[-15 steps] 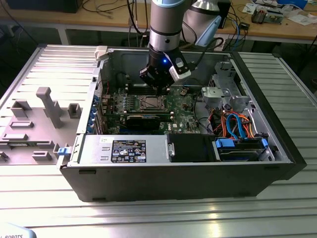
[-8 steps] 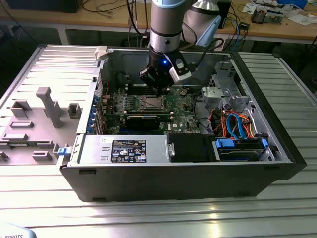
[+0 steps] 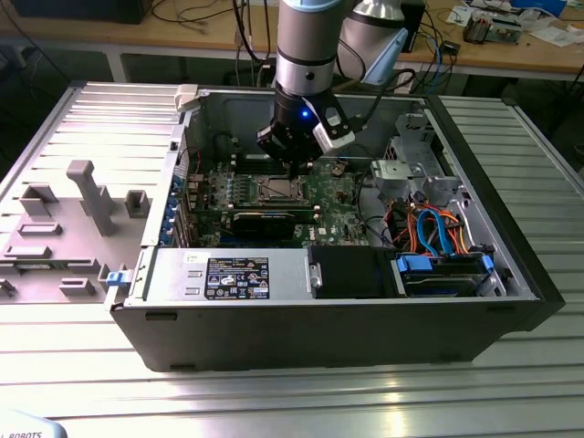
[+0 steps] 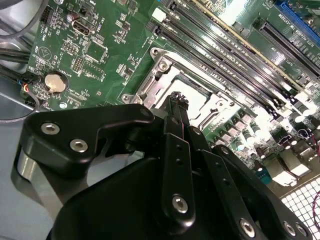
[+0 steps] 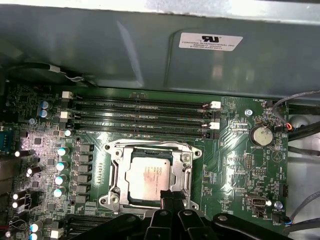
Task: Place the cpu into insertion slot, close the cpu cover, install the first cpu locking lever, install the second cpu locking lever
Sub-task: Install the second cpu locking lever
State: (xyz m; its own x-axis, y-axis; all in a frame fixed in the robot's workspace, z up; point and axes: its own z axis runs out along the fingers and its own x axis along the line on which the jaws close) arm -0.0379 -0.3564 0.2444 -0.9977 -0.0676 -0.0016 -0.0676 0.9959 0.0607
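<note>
arm vertical, gripper (image 5: 171, 196) at cpu cover (image 5: 116, 172) edge (fingers together).

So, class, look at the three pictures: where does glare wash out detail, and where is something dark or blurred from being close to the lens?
In the second wrist view, strong glare bleaches the cpu, while the gripper looms dark and soft. In the first wrist view, light reflects off the cpu and the case wall looks hazy. In the exterior view, the ribbed table shows bright streaks.

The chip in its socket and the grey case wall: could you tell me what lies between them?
In the first wrist view, long black memory slots run between the chip and the case wall.
</note>
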